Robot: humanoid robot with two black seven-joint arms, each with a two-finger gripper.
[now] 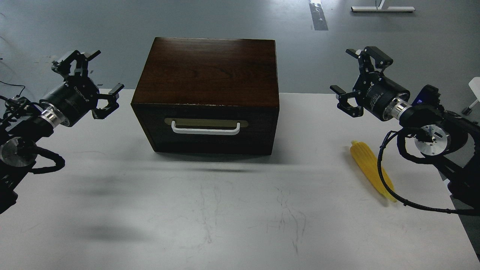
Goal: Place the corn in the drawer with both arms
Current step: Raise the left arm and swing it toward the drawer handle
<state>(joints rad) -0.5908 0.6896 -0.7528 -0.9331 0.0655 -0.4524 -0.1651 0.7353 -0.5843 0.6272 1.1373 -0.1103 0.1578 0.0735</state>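
The dark brown wooden box stands at the table's back centre, its drawer (205,127) closed, with a brass plate and white bar handle (205,130) facing me. The yellow corn (369,167) lies flat on the table at the right, partly crossed by a black cable. My left gripper (105,72) hovers open to the left of the box, nothing between its fingers. Well above and behind the corn, my right gripper (343,71) is open and empty, to the right of the box.
The white table (225,210) has scuffed bare surface in front of the box. Its right edge runs close beside the corn. A black cable (382,168) from the right arm loops over the corn. Grey floor lies behind.
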